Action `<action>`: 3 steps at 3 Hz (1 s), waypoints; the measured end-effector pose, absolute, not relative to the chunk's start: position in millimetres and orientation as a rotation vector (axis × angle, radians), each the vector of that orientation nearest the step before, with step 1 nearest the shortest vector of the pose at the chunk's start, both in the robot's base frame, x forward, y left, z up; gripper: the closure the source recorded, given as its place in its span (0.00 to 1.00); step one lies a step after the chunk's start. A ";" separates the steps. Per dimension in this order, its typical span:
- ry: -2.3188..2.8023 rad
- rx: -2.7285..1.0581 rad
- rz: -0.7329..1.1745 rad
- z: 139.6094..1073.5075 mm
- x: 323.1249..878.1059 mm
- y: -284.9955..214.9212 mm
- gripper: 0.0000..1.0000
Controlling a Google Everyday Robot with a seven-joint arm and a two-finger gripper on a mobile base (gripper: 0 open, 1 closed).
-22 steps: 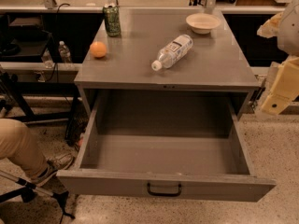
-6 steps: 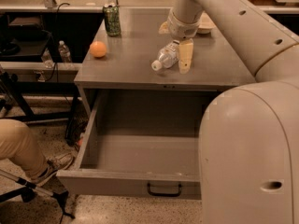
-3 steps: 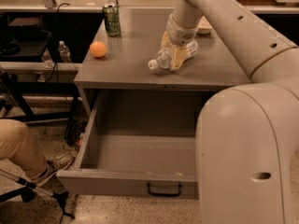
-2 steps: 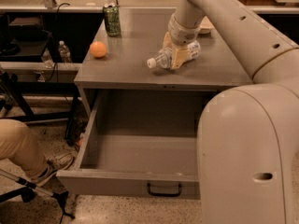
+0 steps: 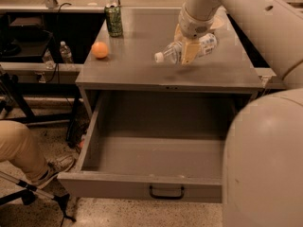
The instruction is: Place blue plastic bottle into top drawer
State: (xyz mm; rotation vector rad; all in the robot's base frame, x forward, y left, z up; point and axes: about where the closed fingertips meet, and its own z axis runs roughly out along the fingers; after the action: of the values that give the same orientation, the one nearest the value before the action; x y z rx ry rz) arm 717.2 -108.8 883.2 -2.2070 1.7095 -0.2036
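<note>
The blue plastic bottle (image 5: 176, 52), clear with a white cap and a pale label, lies on its side in my gripper (image 5: 189, 50), cap pointing left. The gripper is shut on the bottle's middle and holds it a little above the grey cabinet top (image 5: 142, 65), at its right half. The top drawer (image 5: 156, 150) stands pulled wide open below, grey and empty, with a small black handle (image 5: 166, 192) on its front panel. My arm comes down from the upper right and hides the drawer's right side.
A green drink can (image 5: 113, 20) stands at the back left of the cabinet top and an orange ball (image 5: 100, 50) lies left of centre. Two small clear bottles (image 5: 65, 53) stand on a shelf at left. A person's leg and shoe (image 5: 28, 155) are at lower left.
The gripper came down onto the bottle, closed on it and has lifted it slightly off the cabinet top. The drawer has not moved.
</note>
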 end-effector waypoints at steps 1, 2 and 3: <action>1.844 -2.133 -0.163 895.8 672.9 -111.3 1.00; 1.880 -2.111 -0.154 895.0 665.4 -110.7 1.00; 1.877 -2.113 -0.155 894.9 665.9 -110.5 1.00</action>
State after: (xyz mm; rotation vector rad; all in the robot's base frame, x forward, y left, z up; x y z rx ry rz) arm 665.9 -110.5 894.9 -2.1128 1.8775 -0.1550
